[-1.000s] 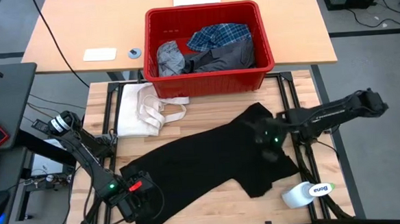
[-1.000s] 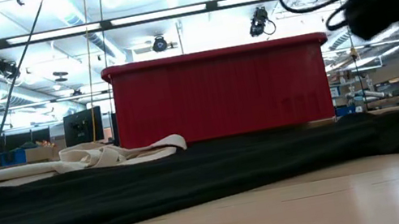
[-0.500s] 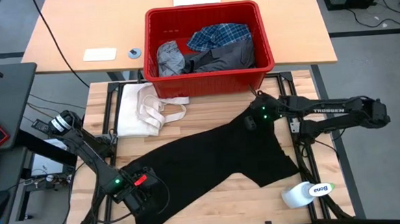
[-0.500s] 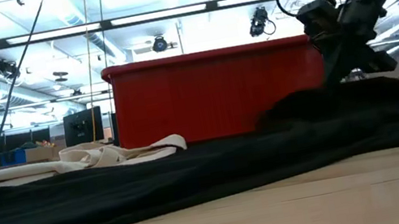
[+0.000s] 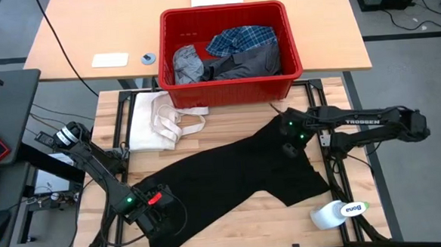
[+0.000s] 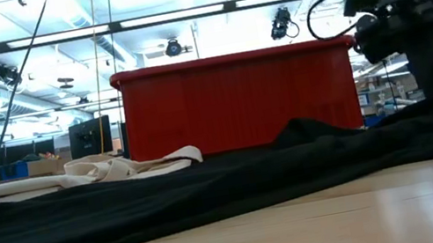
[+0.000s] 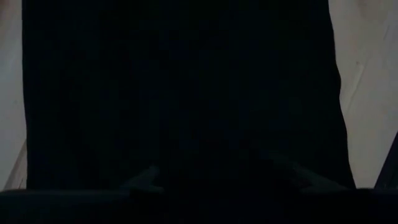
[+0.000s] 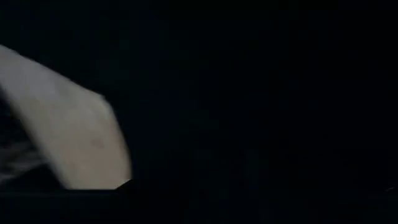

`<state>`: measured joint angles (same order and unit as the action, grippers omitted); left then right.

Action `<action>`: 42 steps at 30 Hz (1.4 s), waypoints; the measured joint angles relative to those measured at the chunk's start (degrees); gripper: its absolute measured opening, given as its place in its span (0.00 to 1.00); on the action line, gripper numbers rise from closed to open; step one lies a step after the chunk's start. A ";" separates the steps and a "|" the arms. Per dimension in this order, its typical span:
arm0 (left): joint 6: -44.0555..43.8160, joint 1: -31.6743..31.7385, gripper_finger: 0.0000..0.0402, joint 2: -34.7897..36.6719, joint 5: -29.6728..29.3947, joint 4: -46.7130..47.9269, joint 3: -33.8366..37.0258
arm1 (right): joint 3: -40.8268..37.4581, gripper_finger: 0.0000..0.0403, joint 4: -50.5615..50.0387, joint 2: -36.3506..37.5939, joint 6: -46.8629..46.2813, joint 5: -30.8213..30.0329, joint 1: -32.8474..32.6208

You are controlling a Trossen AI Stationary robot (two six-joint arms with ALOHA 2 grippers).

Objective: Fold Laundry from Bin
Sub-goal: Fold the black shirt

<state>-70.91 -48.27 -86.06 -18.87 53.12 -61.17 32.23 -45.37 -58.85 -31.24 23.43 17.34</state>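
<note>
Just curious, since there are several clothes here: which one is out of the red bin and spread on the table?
The black garment. It lies spread across the wooden table, while the plaid shirt and grey pieces sit in the bin.

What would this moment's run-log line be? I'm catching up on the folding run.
stage: spreading black garment on table | left gripper: over garment's near-left end | right gripper: over garment's far-right part | bin: holds other laundry

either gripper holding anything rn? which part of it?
Left gripper hovers over the black garment at its near-left end; part open, holding nothing. Right gripper is over the far-right part; hold cannot be told.
</note>
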 joint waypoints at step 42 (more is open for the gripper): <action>1.19 1.88 0.38 -0.13 0.04 -2.31 0.00 | 2.97 0.44 42.88 -30.73 34.81 -32.00 -18.09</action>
<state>-69.72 -46.39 -86.19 -18.83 50.82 -61.17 35.20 -2.49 -89.57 3.57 -8.57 -0.75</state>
